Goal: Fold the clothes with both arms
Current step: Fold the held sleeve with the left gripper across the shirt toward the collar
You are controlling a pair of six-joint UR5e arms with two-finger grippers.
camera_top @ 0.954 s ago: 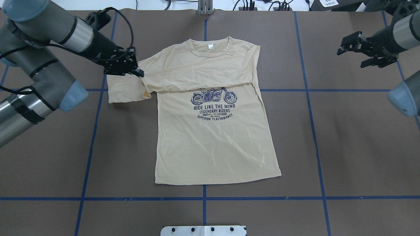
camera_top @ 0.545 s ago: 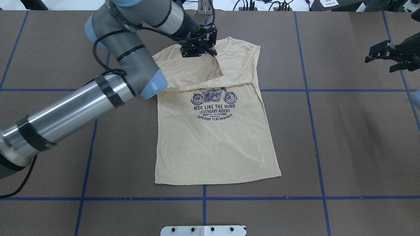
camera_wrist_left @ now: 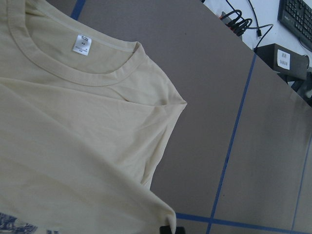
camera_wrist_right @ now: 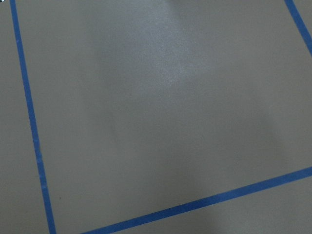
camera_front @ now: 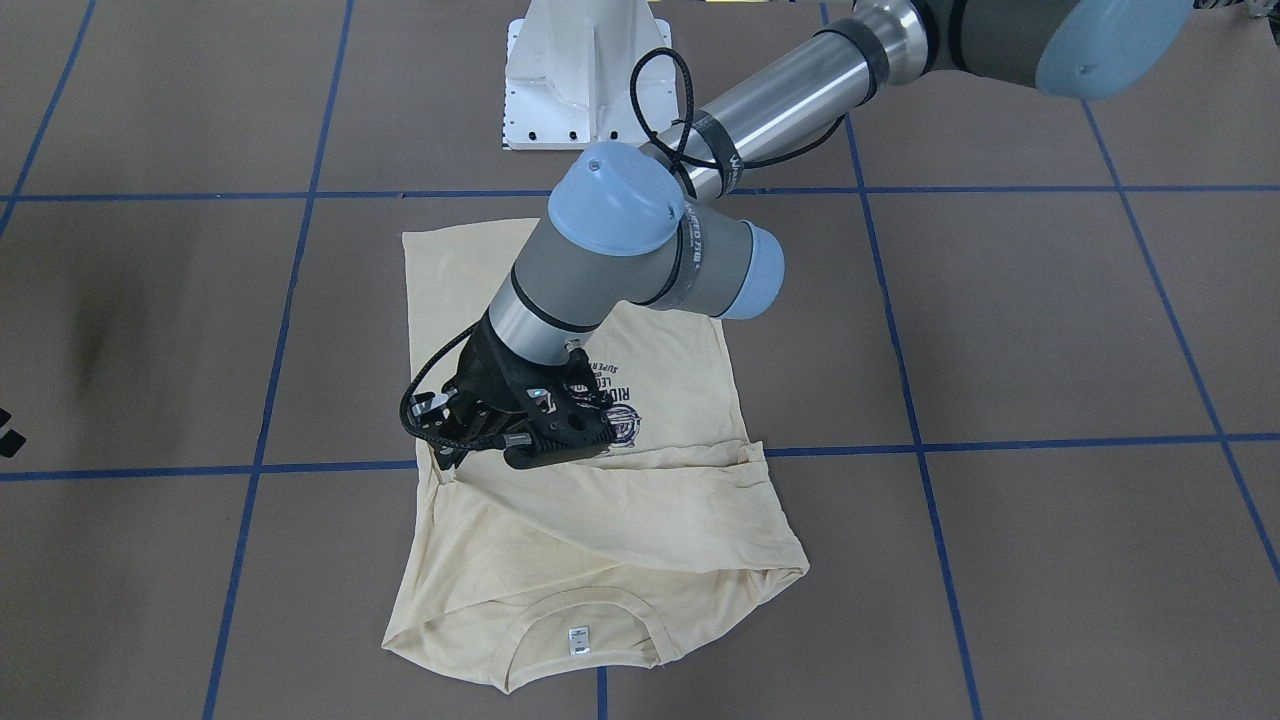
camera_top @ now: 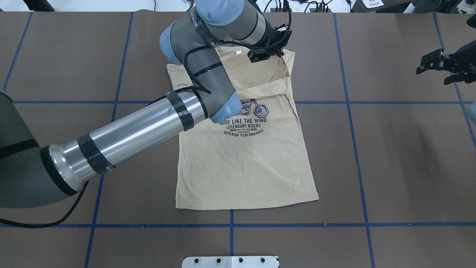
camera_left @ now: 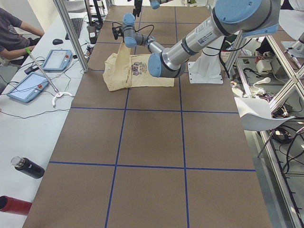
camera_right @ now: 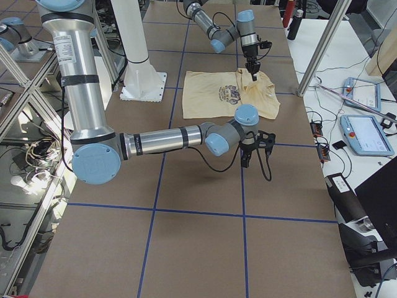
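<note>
The cream-yellow T-shirt (camera_top: 245, 167) lies flat with its motorcycle print up and its white neck label (camera_top: 238, 52) at the far edge. One long sleeve (camera_front: 620, 500) is drawn across the chest. My left gripper (camera_top: 277, 59) stands high over the shirt's right shoulder, shut on that sleeve's fabric (camera_wrist_left: 97, 185). In the front-facing view the left gripper (camera_front: 448, 458) pinches the cloth at the shirt's edge. My right gripper (camera_top: 433, 70) hovers open and empty over bare table far to the right, well apart from the shirt (camera_right: 211, 93).
Blue tape lines (camera_top: 349, 111) grid the brown table. The white pedestal base (camera_front: 580, 70) stands at the robot's edge. Beyond the far edge lie cables, tablets (camera_left: 28, 88) and a metal post (camera_right: 316, 56); a person's arm (camera_left: 19, 33) shows there.
My left gripper has carried the sleeve from the shirt's left side across the chest to its right shoulder. The right gripper has drawn back toward the right edge.
</note>
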